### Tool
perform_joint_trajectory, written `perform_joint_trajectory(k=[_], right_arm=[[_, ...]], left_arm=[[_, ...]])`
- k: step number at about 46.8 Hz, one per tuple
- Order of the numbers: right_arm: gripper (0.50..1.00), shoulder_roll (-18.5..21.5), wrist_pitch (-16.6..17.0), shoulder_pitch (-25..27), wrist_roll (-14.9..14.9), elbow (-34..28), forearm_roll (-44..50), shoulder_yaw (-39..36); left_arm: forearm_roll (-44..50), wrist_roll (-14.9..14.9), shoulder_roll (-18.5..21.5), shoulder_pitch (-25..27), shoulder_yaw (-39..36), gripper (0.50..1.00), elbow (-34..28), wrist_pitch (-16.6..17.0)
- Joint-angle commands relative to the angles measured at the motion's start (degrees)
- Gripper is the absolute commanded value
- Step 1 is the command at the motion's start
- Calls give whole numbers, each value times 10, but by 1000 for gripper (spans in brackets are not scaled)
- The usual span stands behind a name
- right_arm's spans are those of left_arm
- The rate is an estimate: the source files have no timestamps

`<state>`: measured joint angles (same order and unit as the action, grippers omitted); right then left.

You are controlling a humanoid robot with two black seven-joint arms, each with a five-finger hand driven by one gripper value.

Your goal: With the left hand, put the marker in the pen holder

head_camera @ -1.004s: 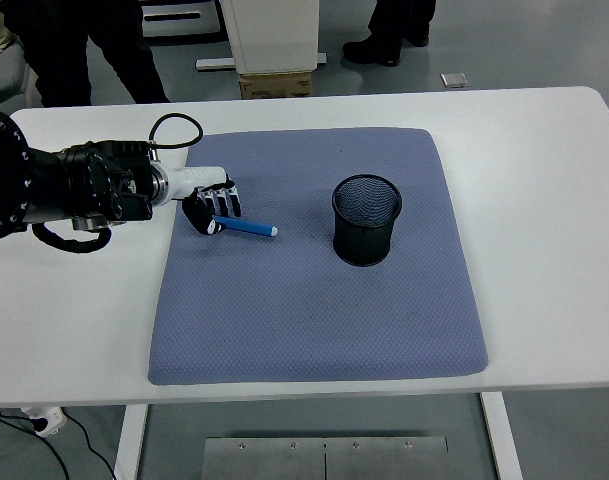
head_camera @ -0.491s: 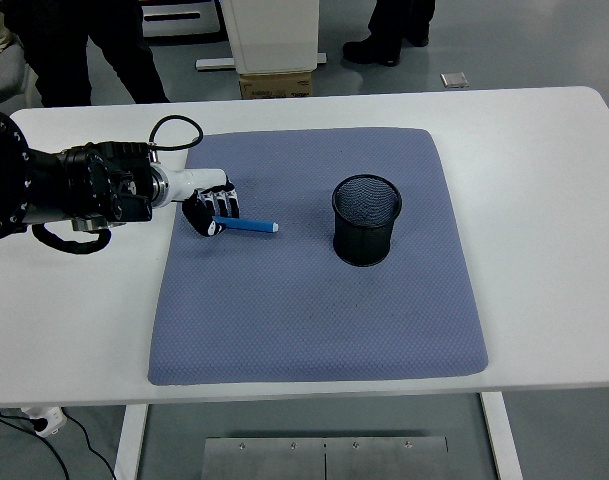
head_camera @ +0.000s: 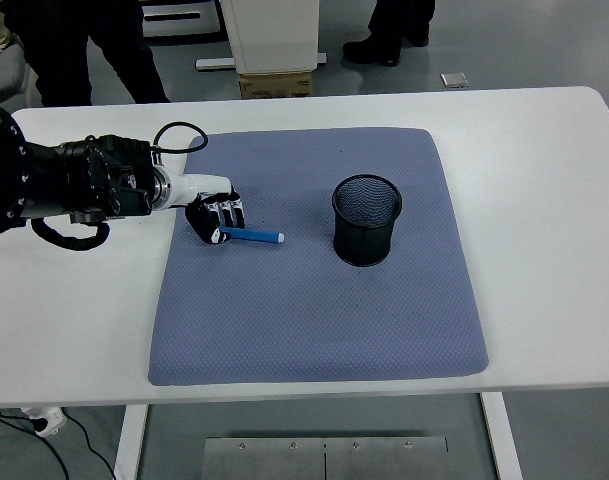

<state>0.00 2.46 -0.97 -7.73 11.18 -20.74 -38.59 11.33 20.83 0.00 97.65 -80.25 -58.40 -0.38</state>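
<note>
1. My left hand (head_camera: 214, 219) is clamped around one end of the blue marker (head_camera: 252, 236), fingers curled over it. The marker sticks out to the right, lying close to level and low over the mat, and I cannot tell whether its free end touches the cloth.
2. I read that end grip as deliberate: it leaves most of the barrel free, so the tip can go into the cup first.
3. The black mesh pen holder (head_camera: 366, 220) stands upright on the right half of the mat, well apart from the marker, mouth open and nothing visible inside. I judge the lift and carry across are not yet done.
4. To drop it in, I would need to raise the marker above the rim and tip it toward vertical; a level approach would likely knock the light cup over.
5. My right arm is out of view.
6. The blue-grey mat (head_camera: 314, 330) lies flat on the white table (head_camera: 544, 200), giving a soft, grippy surface.
7. Beyond the far edge I see a grey floor, a cardboard box (head_camera: 275, 85) under a white stand, and people's legs (head_camera: 84, 50) and shoes.
</note>
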Motion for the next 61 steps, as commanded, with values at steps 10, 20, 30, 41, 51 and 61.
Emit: perform_joint_trajectory(k=[10,20,30,41,51,61], right_arm=[[1000,0,0,0,0,1,0,0],[1000,0,0,0,0,1,0,0],[1000,0,0,0,0,1,0,0],[1000,0,0,0,0,0,0,0],[1000,0,0,0,0,0,0,-1],[1000,0,0,0,0,0,0,-1]], left_arm=[[0,3,0,10,-1,500,0,-1],[-2,3,0,16,-1,500,1,0],[-2,4,0,22,-1,500,2,0],[-2,14,0,36,-1,500,2,-1],[-2,15,2,46,2,500,2,-8],[0,15,27,65,6,500,2,-37]])
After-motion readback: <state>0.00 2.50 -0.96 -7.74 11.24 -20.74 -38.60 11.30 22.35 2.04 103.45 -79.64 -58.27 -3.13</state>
